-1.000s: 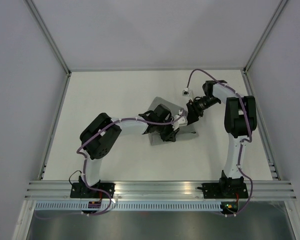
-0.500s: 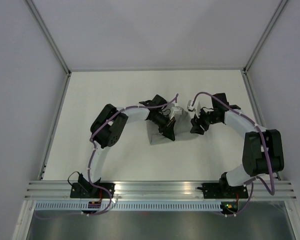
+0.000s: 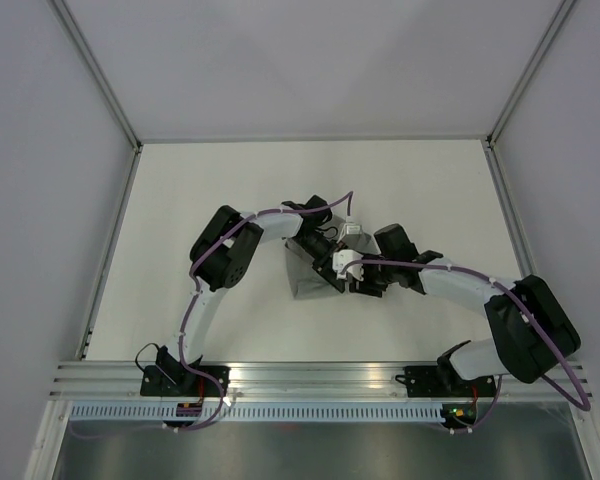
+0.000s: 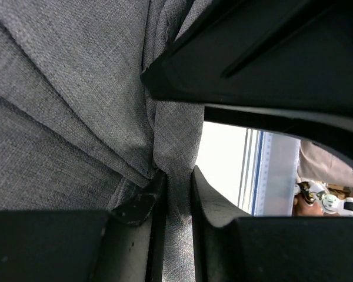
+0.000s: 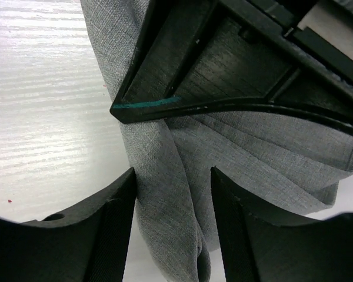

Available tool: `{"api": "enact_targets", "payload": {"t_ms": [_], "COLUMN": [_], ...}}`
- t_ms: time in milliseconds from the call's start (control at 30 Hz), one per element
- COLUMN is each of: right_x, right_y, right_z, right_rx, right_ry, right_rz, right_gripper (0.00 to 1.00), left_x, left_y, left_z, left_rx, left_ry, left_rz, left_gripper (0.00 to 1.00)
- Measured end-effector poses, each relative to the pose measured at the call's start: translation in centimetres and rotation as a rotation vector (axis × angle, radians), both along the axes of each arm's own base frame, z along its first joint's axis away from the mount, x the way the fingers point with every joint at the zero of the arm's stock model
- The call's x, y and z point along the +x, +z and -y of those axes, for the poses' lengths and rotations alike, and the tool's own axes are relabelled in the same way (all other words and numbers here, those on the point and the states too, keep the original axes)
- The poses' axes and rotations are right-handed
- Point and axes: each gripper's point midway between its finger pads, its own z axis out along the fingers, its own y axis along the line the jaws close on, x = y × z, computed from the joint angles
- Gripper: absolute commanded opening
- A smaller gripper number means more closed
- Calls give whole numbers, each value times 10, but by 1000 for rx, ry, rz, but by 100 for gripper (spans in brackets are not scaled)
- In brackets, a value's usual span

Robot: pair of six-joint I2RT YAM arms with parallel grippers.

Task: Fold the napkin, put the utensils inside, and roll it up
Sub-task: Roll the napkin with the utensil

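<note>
Where the two arms meet over the middle of the white table [image 3: 200, 200], the napkin [image 3: 302, 278] lies as a small, crumpled grey shape, mostly hidden beneath both wrists. Only its left side, near corner and part of its far side show from above.

Close up, the cloth is a mid-grey woven fabric with a fine, felt-like grain and no pattern. It is gathered into long soft pleats that run diagonally and converge toward the left gripper [image 4: 175, 182]. That gripper's two black fingers [image 4: 138, 202] stand almost together, pinching a narrow upright ridge of the cloth between them, so it is clamped on the napkin. Their plastic is matte and scuffed pale at the tips. A broad, angular black plastic part [image 4: 270, 59] crosses the upper right of this view, just above the cloth, and past it a strip of bright table shows.

The right gripper [image 5: 173, 176] straddles a thicker fold – a rounded roll of fabric that tapers toward the bottom of its view. Its fingers [image 5: 112, 223] are smooth, dark and curved, set partway apart with the cloth filling the gap between them. Whether they press on it I cannot tell. Another black part [image 5: 235, 64] – ribbed inside, with a thin teal streak along its lower edge – lies against the napkin just beyond those fingers. The table there has a faint streaked grain.
</note>
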Motion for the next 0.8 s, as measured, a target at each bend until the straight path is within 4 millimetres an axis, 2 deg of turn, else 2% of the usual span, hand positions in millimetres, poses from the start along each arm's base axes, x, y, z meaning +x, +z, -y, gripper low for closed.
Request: {"api": "enact_targets", "payload": {"t_ms": [267, 367, 500, 533, 567, 633, 800], "right_x": [-10, -12, -14, -14, -13, -13, -7], "right_y": [-12, -14, -17, -17, -17, -18, -19], "right_z": [-12, -17, -19, -20, -20, -22, -28], "right_rx": [-40, -44, -65, -70, -76, -82, -91], "right_ry": [50, 69, 82, 83, 84, 85, 75], "right_rz": [-1, -4, -37, -50, -64, -88, -128], "right_gripper": [49, 37, 20, 17, 16, 13, 9], "left_x": [-4, -5, -5, -4, -4, -3, 9], "left_y": [0, 0, -1, -1, -1, 3, 9], "left_z": [-5, -6, -8, -8, -9, -11, -18], "left_rx": [25, 33, 47, 51, 56, 70, 110], "left_ry": [3, 3, 8, 9, 11, 21, 67], "left_rz": [-34, -38, -37, -32, -21, 3, 141], "left_gripper": [2, 4, 23, 35, 38, 45, 50]}}
